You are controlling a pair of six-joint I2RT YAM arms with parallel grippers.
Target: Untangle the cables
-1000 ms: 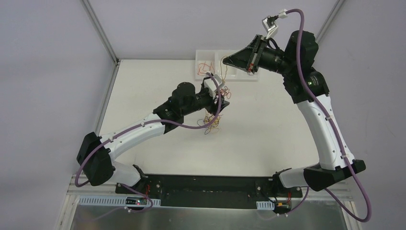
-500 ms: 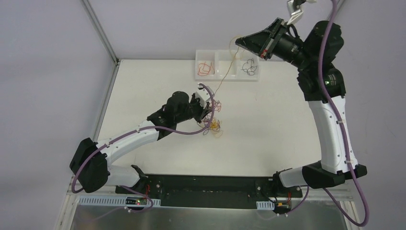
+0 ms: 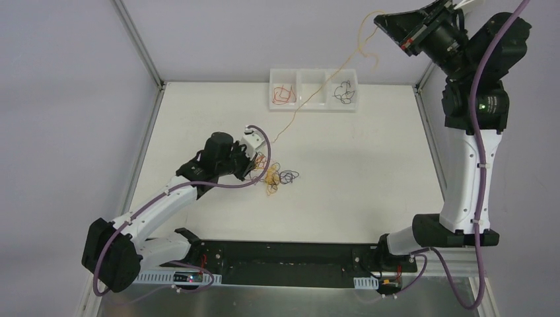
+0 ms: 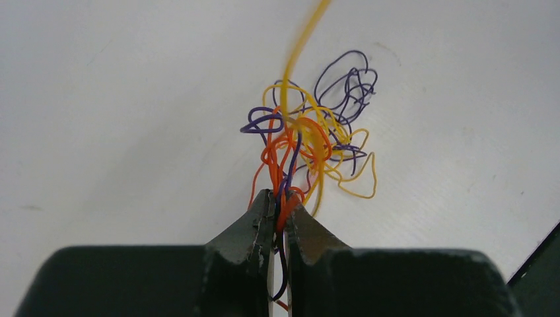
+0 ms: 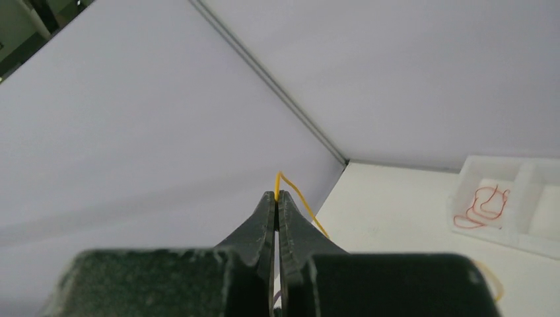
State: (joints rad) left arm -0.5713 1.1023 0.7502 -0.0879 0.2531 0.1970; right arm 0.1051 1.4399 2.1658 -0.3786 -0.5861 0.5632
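Left pincer [image 4: 277,201] clamped on cable tangle [image 4: 310,142], left-centre of counter [image 3: 370,172], right pincer [image 5: 277,198] pinching yellow cable [image 4: 300,45], raised beyond far-right corner

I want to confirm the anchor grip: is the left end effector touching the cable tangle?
Touching. The left wrist view shows the left end effector closed on orange and purple strands of the cable tangle, with no gap visible.
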